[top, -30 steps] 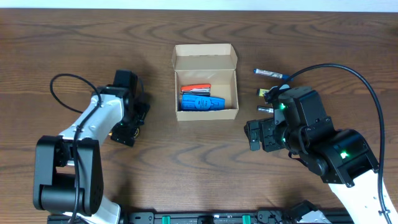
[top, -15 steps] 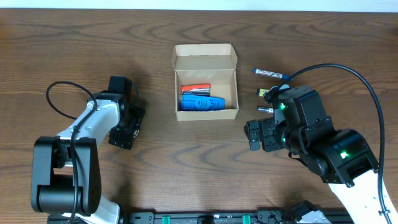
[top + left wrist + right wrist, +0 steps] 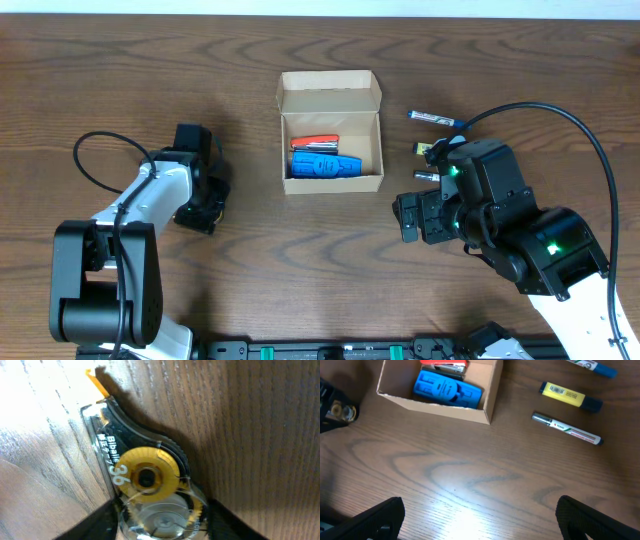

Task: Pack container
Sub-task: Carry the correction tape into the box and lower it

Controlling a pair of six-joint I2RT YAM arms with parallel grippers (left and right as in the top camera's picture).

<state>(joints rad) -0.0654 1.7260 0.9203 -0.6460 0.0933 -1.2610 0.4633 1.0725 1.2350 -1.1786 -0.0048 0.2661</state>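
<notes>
Status on pack container: partway, by my read.

Left claw (image 3: 199,207): the tape dispenser (image 3: 145,485) lies flat on the table (image 3: 260,435) right under it. Its rear end sits between the two fingers (image 3: 97,520) and its orange tip points away from the claw. The pads look to be against the shell, but I can't tell whether it's actually clamped, and no lift is visible.

Right claw (image 3: 480,515): jaws spread wide, nothing in them, hanging over bare wood.

Three loose items lie ahead of the right claw and off to its right. Nearest to farthest they are the silver marker (image 3: 567,432), the yellow highlighter (image 3: 567,396) and the blue-capped marker (image 3: 592,366). They are near one another, none touching.

The container (image 3: 283,150) is ahead of the right claw and to its left, well apart from both claws. From the left claw it is forward and to the right.

Done: a blue plastic piece (image 3: 325,165) and a red stapler (image 3: 315,141) are inside, side by side, with the stapler on the far side.

Left: the dispenser and the three markers are not yet in. After that probably the lid, though that's a guess.

Orientation: the mouth faces straight up. The flap lid (image 3: 330,92) is hinged on the far wall and folded back, away from the robot. The box's long axis runs side to side across the table, and the blue piece lies along it. From the right wrist view the box sits slightly skewed to that claw's line, nearest corner toward it.
</notes>
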